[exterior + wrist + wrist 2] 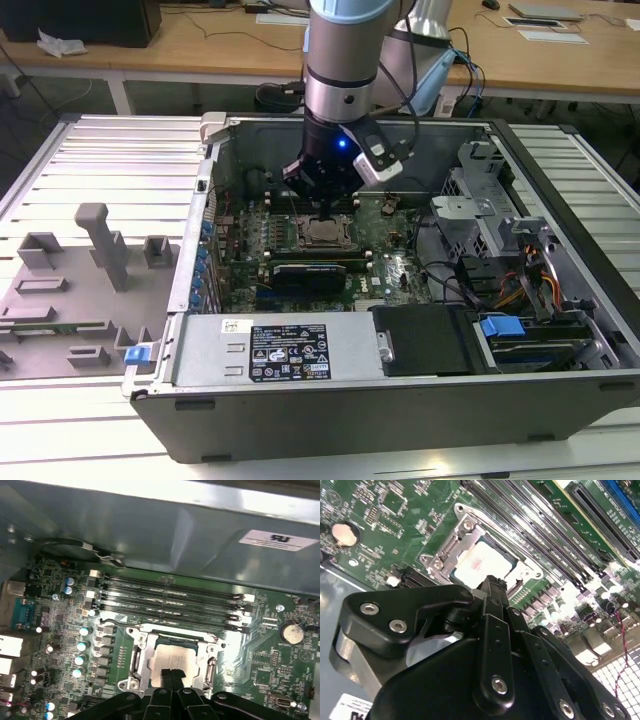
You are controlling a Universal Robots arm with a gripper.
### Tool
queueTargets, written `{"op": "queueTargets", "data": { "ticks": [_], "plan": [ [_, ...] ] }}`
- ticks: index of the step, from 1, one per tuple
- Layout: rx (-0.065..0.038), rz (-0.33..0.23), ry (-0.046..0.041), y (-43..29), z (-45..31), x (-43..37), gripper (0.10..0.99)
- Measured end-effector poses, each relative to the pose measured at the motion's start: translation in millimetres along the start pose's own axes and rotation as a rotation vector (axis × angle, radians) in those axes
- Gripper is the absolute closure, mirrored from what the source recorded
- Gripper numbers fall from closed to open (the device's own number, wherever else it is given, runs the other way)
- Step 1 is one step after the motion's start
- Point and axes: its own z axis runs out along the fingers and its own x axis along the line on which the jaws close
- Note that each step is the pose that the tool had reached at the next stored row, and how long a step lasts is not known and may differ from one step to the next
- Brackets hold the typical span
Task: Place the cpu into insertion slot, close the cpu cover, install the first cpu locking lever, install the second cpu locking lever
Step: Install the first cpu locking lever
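The cpu (pixel 322 232) lies flat in its socket on the green motherboard (pixel 400 265), its silver top showing in both wrist views (pixel 479 562) (pixel 172 656). The cpu cover (pixel 137 652) is down, a metal frame rimming the chip (pixel 445 550). My gripper (pixel 322 197) hangs straight above the socket inside the open computer case. Its two black fingers are pressed together, shut on nothing, with the tips (pixel 172 672) over one edge of the chip (pixel 494 583). Whether the tips touch the chip cannot be told.
Memory slots (pixel 170 600) run along both sides of the socket. A long black finned card (pixel 312 270) sits on the near side of the socket in the exterior view. The case wall (pixel 205 215), drive cage (pixel 480 185) and cables (pixel 530 285) close in. A grey fixture board (pixel 70 290) lies outside the case.
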Motion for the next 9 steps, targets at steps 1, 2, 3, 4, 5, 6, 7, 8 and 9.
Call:
{"op": "queueTargets", "data": {
  "ticks": [1,2,3,4,5,6,7,8,9],
  "plan": [
    [0.0,0.0,-0.0001,0.3,0.0,1.7,0.98],
    [0.0,0.0,0.0,0.5,0.1,3.3,0.98],
    [0.0,0.0,0.0,0.9,0.1,5.7,0.98],
    [0.0,0.0,0.0,1.2,0.1,7.8,0.98],
    [0.0,0.0,0.0,2.0,0.2,13.0,0.98],
    [0.0,0.0,0.0,2.3,0.2,15.0,0.98],
    [0.0,0.0,0.0,2.6,0.2,16.9,0.98],
    [0.0,0.0,0.0,3.0,0.3,19.6,0.98],
    [0.0,0.0,-0.0001,3.3,0.4,21.3,0.98]
  ]
}}
